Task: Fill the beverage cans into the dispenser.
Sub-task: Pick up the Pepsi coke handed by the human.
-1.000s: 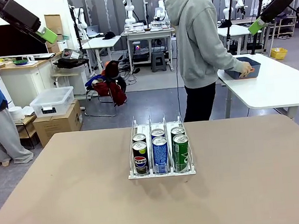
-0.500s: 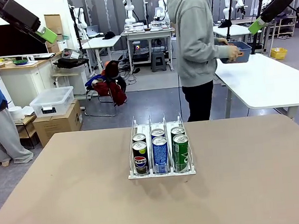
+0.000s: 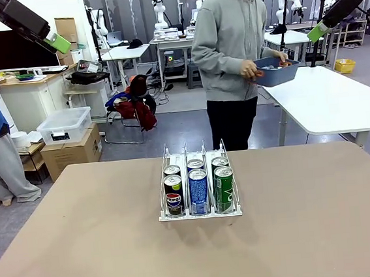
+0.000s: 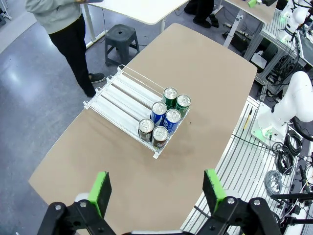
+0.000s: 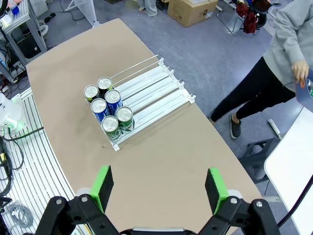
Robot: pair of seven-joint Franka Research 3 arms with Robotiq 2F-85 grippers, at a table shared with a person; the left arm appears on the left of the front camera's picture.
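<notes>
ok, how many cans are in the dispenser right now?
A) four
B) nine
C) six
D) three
C: the dispenser has two cans in each of its three lanes, all bunched at the robot's end: two black cans, two blue cans and two green cans.

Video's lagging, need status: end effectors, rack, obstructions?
Left end effector, right end effector open, empty. Rack holds six cans. Person holding tub beyond table.
</notes>
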